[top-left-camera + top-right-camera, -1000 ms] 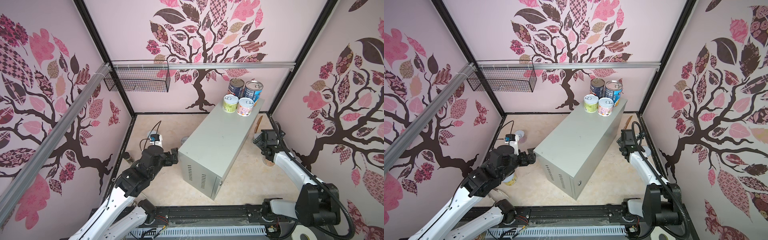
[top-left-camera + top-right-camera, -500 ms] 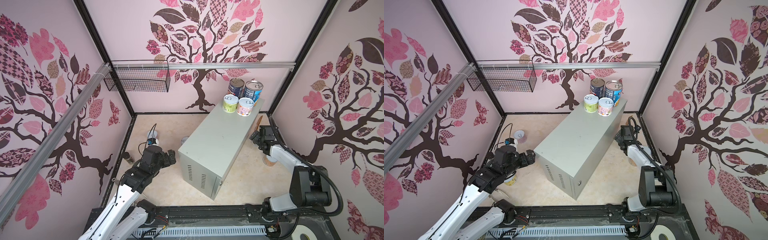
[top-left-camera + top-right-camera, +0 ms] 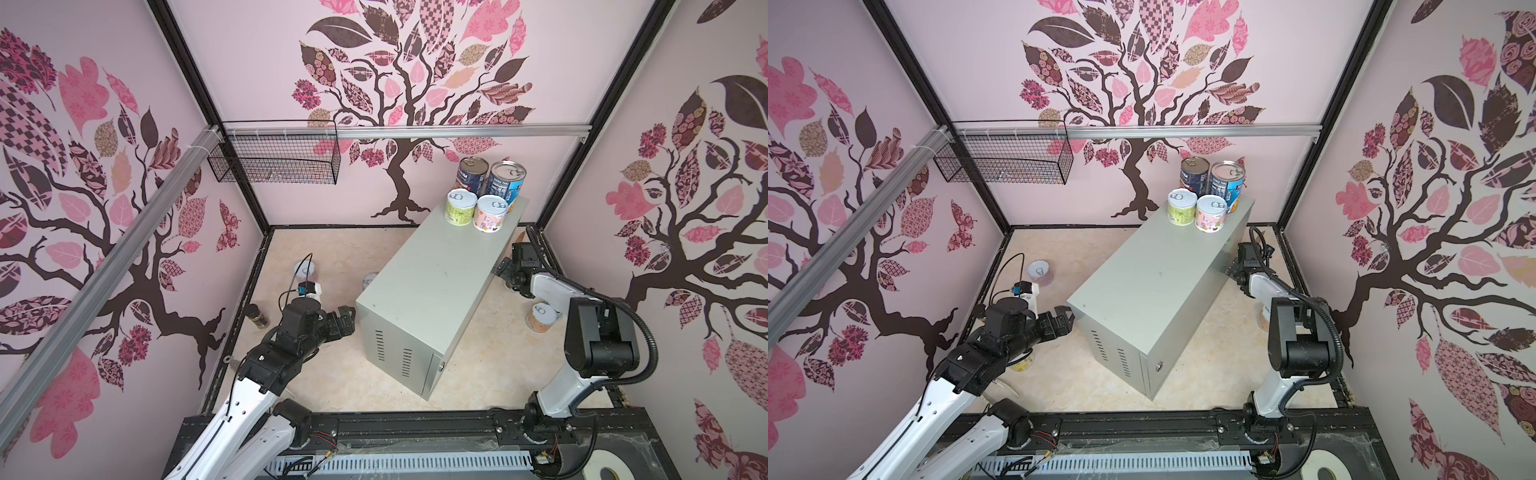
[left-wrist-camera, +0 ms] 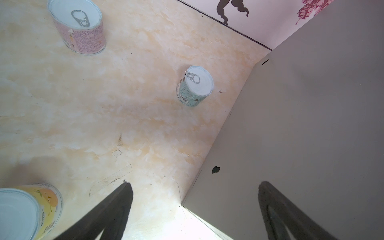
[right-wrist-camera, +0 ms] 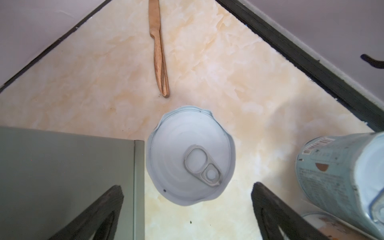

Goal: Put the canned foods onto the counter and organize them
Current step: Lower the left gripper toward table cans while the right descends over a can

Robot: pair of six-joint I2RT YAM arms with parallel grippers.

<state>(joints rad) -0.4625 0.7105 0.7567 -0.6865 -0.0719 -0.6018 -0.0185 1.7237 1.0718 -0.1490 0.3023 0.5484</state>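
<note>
Both grippers gape wide, holding nothing. The right gripper (image 5: 188, 186) hangs over a dented-lid can (image 5: 190, 153) standing just beside the counter (image 3: 436, 291). The left gripper (image 4: 196, 184) hovers at the counter's vented-end corner, with a pale green can (image 4: 195, 86) ahead of it and well apart. Four cans (image 3: 490, 216) crowd the counter's far end.

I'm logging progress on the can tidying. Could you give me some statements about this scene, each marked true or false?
1. The counter carries four cans. True.
2. The left gripper holds a can. False: it is open and holds nothing.
3. The two tall cans stand at the counter's near end. False: they stand at its far end.
4. A silver-lidded can stands close beside the counter, below the open right gripper. True.
5. The wire basket holds cans. False: none shows in it.
</note>
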